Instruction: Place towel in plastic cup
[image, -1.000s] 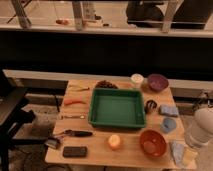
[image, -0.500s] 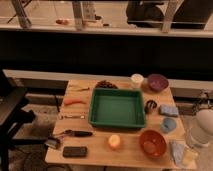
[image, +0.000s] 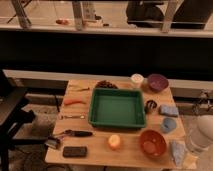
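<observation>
A light blue towel (image: 176, 151) lies crumpled at the front right corner of the wooden table (image: 95, 150). A small blue plastic cup (image: 168, 125) stands upright just behind it, near the right edge. A blue folded cloth or sponge (image: 169, 110) lies further back on the right. A white rounded part of my arm (image: 202, 133) shows at the right edge, beside the table. My gripper is in view beside the towel.
A green tray (image: 117, 107) sits mid-table. An orange bowl (image: 152, 142), an orange fruit (image: 115, 142), a purple bowl (image: 157, 81), a white cup (image: 136, 79), a dark round object (image: 150, 105), utensils (image: 75, 133) and a black block (image: 75, 151) lie around it.
</observation>
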